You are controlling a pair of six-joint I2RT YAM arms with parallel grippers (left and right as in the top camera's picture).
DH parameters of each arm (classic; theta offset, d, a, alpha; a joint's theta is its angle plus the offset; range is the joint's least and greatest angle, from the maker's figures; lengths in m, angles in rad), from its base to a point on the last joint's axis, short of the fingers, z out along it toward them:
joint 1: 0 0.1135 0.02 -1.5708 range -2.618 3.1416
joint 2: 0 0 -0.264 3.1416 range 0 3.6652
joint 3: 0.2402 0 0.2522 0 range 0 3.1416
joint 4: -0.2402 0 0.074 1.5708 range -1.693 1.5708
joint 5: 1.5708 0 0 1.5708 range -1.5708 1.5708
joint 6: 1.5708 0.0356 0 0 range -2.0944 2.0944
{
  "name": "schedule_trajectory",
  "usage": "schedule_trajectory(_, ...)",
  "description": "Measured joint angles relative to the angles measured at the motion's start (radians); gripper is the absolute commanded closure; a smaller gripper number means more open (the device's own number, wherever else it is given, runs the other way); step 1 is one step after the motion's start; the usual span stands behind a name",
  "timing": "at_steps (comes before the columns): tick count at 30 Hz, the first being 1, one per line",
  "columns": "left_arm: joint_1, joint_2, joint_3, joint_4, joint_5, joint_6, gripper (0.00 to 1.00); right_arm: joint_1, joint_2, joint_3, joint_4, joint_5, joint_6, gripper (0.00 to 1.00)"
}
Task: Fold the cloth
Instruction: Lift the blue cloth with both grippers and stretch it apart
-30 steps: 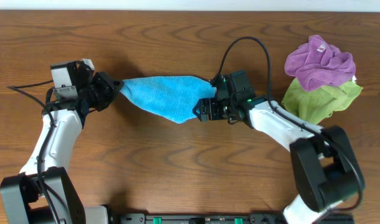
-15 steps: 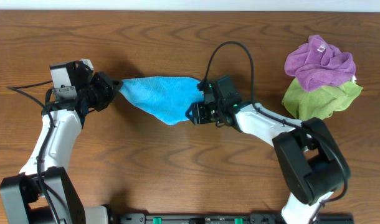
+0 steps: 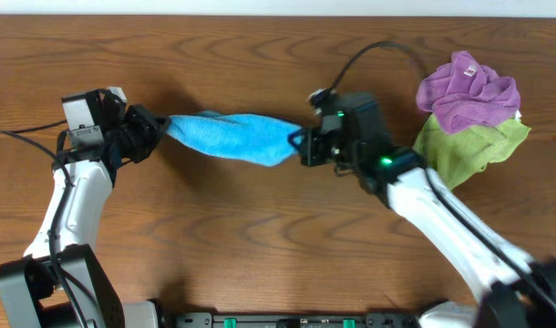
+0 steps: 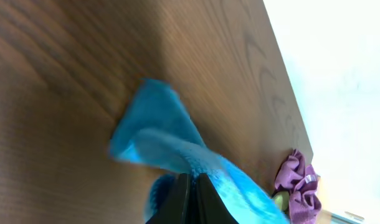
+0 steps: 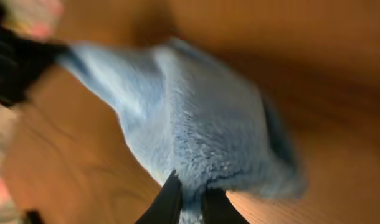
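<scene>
The sky-blue cloth (image 3: 231, 138) hangs stretched between my two grippers above the wooden table (image 3: 260, 237), bunched into a long narrow band. My left gripper (image 3: 159, 128) is shut on its left end; in the left wrist view the cloth (image 4: 171, 146) runs out from between the closed fingertips of that gripper (image 4: 191, 180). My right gripper (image 3: 299, 146) is shut on the right end. In the right wrist view the fluffy cloth (image 5: 209, 124) is pinched between the fingers of the right gripper (image 5: 191, 190).
A crumpled purple cloth (image 3: 467, 91) lies on a light green cloth (image 3: 469, 146) at the right back of the table; the purple one (image 4: 299, 186) also shows in the left wrist view. A white strip (image 3: 278, 7) runs beyond the table's far edge.
My right gripper closed on the cloth's right end and lifted it up and back. The cloth went from a hanging triangle to a stretched band. The left gripper shifted slightly left.
</scene>
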Motion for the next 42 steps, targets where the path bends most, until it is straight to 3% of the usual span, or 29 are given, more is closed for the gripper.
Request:
schedule_trajectory(6, -0.001, 0.0, 0.001, -0.08, 0.004, 0.031, 0.94, -0.037, -0.014, 0.004, -0.096, 0.106, 0.06, 0.64)
schedule_trajectory(8, -0.001, 0.0, 0.001, -0.105, 0.003, 0.045, 0.94, -0.044, 0.005, 0.004, -0.126, 0.163, 0.071, 0.6)
schedule_trajectory(10, -0.001, 0.0, 0.001, -0.124, 0.002, 0.054, 0.94, -0.048, 0.017, 0.004, -0.154, 0.208, 0.08, 0.48)
schedule_trajectory(16, -0.001, 0.0, 0.001, -0.145, -0.005, 0.068, 0.94, -0.048, 0.029, 0.004, -0.255, 0.253, 0.08, 0.4)
schedule_trajectory(25, -0.001, 0.0, 0.001, -0.145, -0.029, 0.071, 0.94, -0.03, 0.05, 0.003, -0.283, 0.161, 0.054, 0.44)
schedule_trajectory(35, -0.001, 0.0, 0.001, -0.145, -0.045, 0.071, 0.94, 0.021, 0.271, 0.003, -0.117, 0.04, -0.121, 0.48)
schedule_trajectory(42, -0.001, 0.0, 0.001, -0.145, -0.045, 0.071, 0.94, 0.024, 0.331, 0.003, -0.065, 0.025, -0.217, 0.53)
